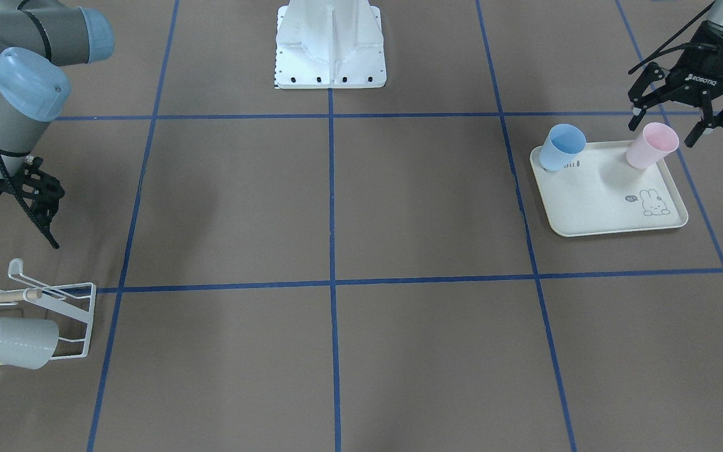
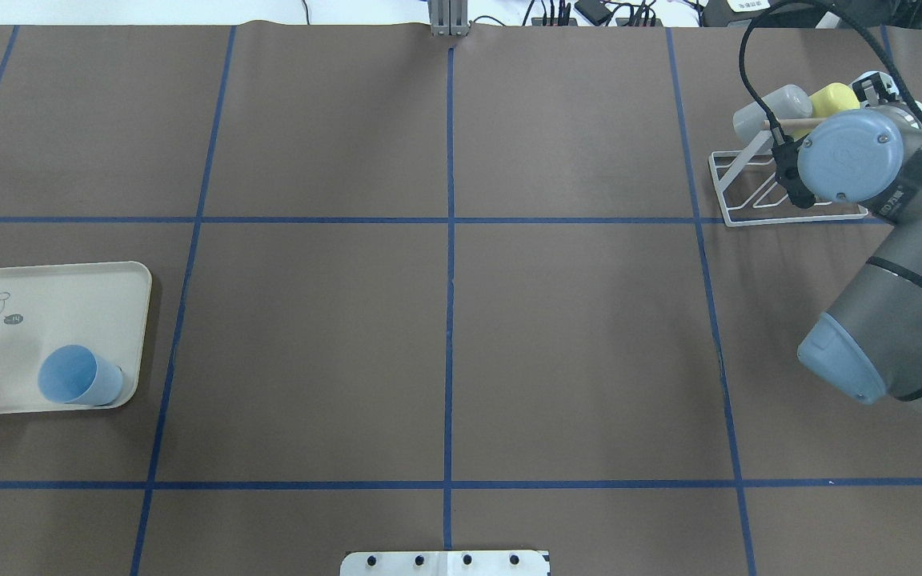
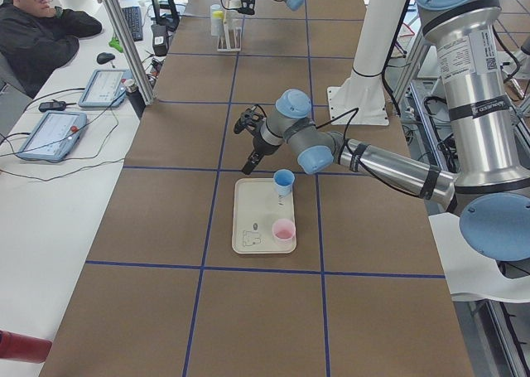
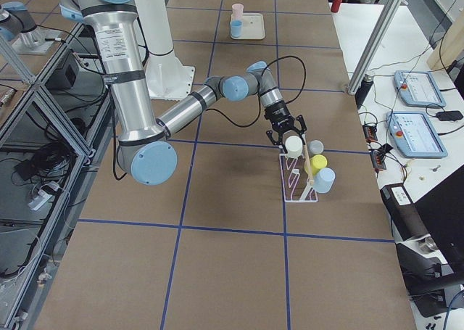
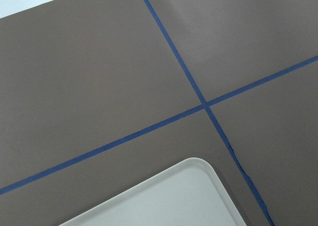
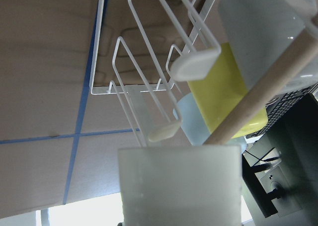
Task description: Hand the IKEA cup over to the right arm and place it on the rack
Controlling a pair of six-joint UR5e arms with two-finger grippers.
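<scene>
Placement hinges on cup versus prong. The right gripper (image 4: 288,136) is at the rack (image 1: 88,314) with its jaws spread wide and closed around the IKEA cup (image 6: 179,186), a pale white one, held off the tabletop (image 1: 399,201). The fingers themselves don't show in the wrist view, so the grip is my read from the side view.

From the right wrist, the cup fills the bottom centre, and the nearest free prong tip (image 6: 161,133) sits just past its far edge, slightly left of centre. A second free tip (image 6: 196,67) is higher up. The cup's long axis looks roughly in line with the prongs, mouth toward them, but I can't confirm the mouth side. I'd guess a short push along that axis is needed, nudged toward the lower tip.

In the way:
- The wooden rod (image 6: 263,87) crosses diagonally on the right.
- A yellow cup (image 6: 223,97) and a pale grey-blue cup (image 1: 16,342) hang on the rack just beside the free prongs, so there is little side clearance.

The left gripper (image 1: 664,132) is well apart at the far end, jaws open and empty. It hovers over the cream tray (image 1: 587,207), with a pink cup (image 1: 652,145) at one corner and a blue cup (image 1: 562,147) at the tray's other corner. The right arm is clearly the nearer one.
</scene>
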